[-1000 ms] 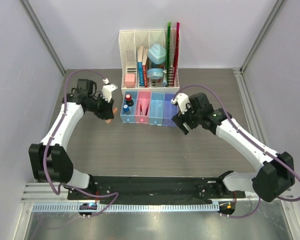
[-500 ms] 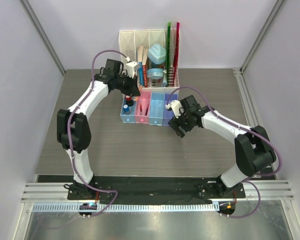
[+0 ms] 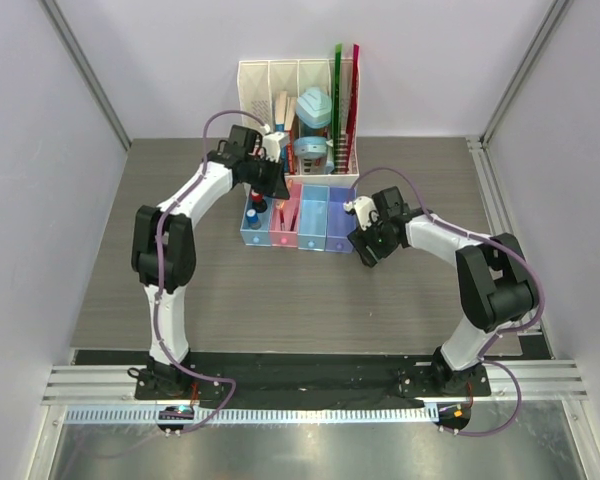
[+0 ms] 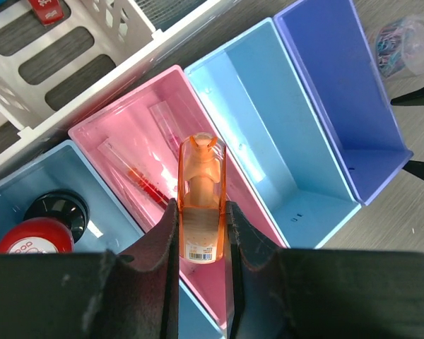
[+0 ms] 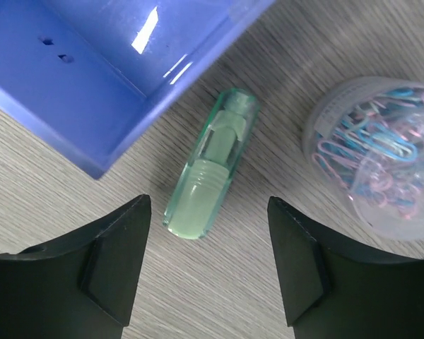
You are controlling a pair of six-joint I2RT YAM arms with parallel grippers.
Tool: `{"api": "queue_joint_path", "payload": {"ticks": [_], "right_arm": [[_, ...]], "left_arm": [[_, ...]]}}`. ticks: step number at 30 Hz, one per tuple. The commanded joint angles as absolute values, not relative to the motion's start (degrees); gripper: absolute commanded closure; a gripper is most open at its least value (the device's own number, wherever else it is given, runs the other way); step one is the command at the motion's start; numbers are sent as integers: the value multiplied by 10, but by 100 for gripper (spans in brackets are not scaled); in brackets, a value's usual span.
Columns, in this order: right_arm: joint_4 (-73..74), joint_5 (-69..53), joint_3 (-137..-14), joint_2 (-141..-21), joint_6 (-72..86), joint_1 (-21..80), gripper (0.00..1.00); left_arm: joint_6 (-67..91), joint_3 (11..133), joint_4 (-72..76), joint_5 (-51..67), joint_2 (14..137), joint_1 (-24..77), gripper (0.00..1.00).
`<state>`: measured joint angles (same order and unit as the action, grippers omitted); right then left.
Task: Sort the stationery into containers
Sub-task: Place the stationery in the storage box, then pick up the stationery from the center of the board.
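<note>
My left gripper (image 4: pixel 201 215) is shut on a stubby orange piece (image 4: pixel 201 198) and holds it above the pink bin (image 4: pixel 120 134), which holds thin red pens (image 4: pixel 138 182). The blue bin (image 4: pixel 28 183) holds a red-and-black cylinder and a blue-capped one. The light blue bin (image 4: pixel 268 141) and purple bin (image 4: pixel 339 92) show nothing inside. My right gripper (image 5: pixel 206 205) is open, low over the table, with a stubby green piece (image 5: pixel 210 169) lying between its fingers beside the purple bin's corner (image 5: pixel 78 78). A clear round tub of paper clips (image 5: pixel 381 152) lies just to the right.
The tall white slotted organiser (image 3: pixel 300 110) with rulers and teal items stands right behind the bin row (image 3: pixel 313 215). The left arm reaches over the blue bin (image 3: pixel 250 215); the right gripper (image 3: pixel 365 240) sits at the row's right end.
My left gripper has swung from the table's left side to above the bins, carrying the orange piece. My right gripper has come down low at the purple bin's right side, shifting only slightly sideways.
</note>
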<state>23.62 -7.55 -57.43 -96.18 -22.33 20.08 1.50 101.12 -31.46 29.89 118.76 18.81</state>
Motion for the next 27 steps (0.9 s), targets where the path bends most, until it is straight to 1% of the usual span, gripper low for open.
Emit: {"api": "queue_joint_path", "payload": {"ticks": [1,3,6,7,9,15,20,23,24,27], "right_arm": [[210,-97,-593,-968,-227,202,29],[207,-99,-592,-969,-227,203,31],[200,-98,-589,-971,-227,202,36],[198,-97,-588,-975,-228,202,41],[195,-93,-585,-978,-229,203,45],[180,-90,-580,-995,-224,202,48],[172,-83,-573,-1005,-221,202,50],[168,-81,-567,-1008,-221,202,58],[168,-82,-568,-1011,-221,201,63],[169,-81,-566,-1012,-222,202,72]], "left_arm": [[25,1035,-291,290,1194,192,100],[28,1038,-290,291,1194,195,100],[35,1042,-291,303,1194,201,100],[39,1042,-291,308,1193,204,100],[45,1045,-290,318,1193,211,100],[76,1061,-291,348,1203,228,100],[95,1085,-290,346,1229,243,100],[105,1099,-291,345,1251,244,100],[108,1103,-293,346,1260,244,100],[112,1103,-292,346,1271,246,100]]}}
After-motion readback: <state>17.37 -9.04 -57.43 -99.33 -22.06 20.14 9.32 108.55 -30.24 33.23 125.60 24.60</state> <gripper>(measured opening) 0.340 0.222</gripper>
